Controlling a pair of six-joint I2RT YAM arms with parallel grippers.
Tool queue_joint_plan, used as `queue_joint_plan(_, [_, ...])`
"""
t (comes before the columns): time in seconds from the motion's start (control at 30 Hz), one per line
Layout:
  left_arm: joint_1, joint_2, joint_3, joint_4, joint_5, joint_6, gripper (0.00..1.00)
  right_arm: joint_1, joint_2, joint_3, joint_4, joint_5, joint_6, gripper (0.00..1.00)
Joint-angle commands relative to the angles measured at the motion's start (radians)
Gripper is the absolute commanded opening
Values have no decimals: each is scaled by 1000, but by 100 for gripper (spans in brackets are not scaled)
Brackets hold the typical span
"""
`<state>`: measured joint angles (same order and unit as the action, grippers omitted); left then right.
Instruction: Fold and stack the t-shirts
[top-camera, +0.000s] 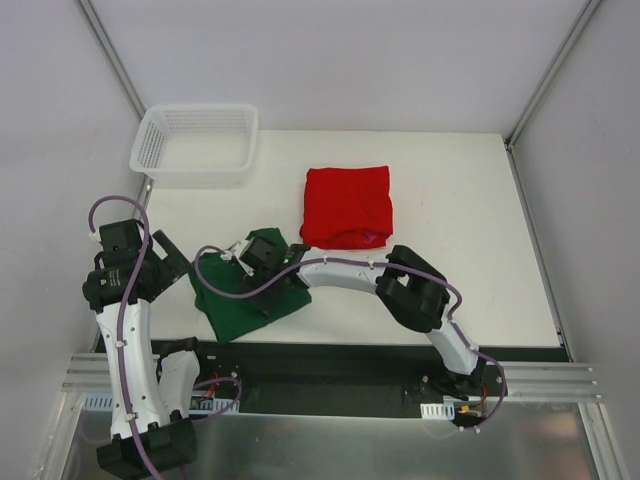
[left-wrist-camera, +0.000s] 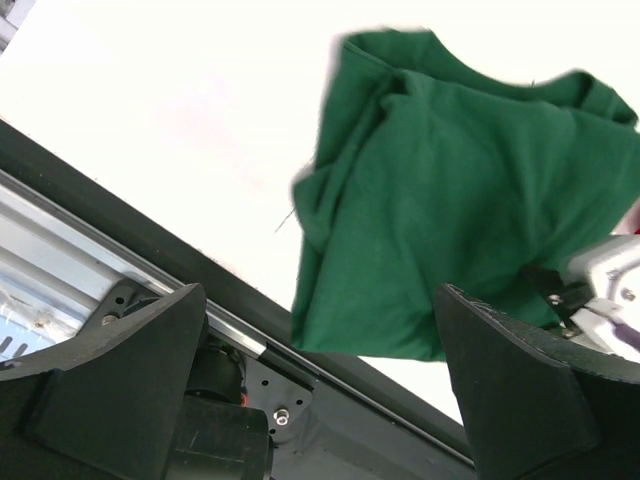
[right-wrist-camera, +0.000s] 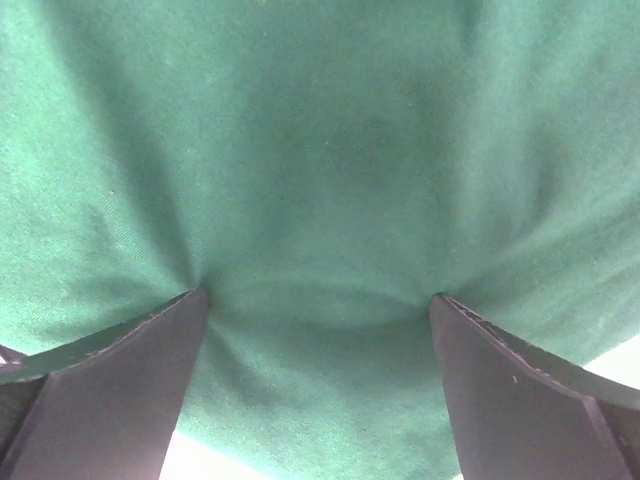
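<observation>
basket (top-camera: 195, 171) stands apart from red shirt (top-camera: 345, 205); left gripper (left-wrist-camera: 318, 300) gapes free, right gripper (right-wrist-camera: 320, 297) gapes, pressing green shirt (left-wrist-camera: 450, 200).

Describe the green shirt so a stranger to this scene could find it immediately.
Start at the white table, then go to its near edge, left of centre. There lies the dark green t-shirt, loosely crumpled, with the open right gripper on it. The red t-shirt lies neatly folded farther back.
</observation>
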<state>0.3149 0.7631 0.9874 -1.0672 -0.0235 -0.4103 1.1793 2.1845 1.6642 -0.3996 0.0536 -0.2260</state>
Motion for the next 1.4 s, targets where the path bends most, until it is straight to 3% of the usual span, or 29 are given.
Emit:
queue_joint_plan(0.0, [0, 4, 16, 19, 22, 13, 99, -36, -78, -90, -168, 52, 132, 96])
queue_joint_plan(0.37, [-72, 116, -12, 81, 63, 27, 99, -102, -190, -250, -208, 103, 299, 96])
queue_joint_plan(0.53, [-250, 218, 28, 92, -25, -25, 99, -109, -232, -314, -217, 114, 344, 96])
queue_joint_plan(0.67, [-309, 274, 60, 101, -44, -54, 99, -101, -267, -363, -196, 62, 353, 96])
queue_joint_plan(1.03, [-312, 272, 71, 105, -62, -42, 99, 29, -210, -294, -263, 6, 364, 96])
queue_joint_plan(1.37, [-312, 281, 89, 105, -56, -33, 99, 49, -295, -399, -332, 2, 418, 96])
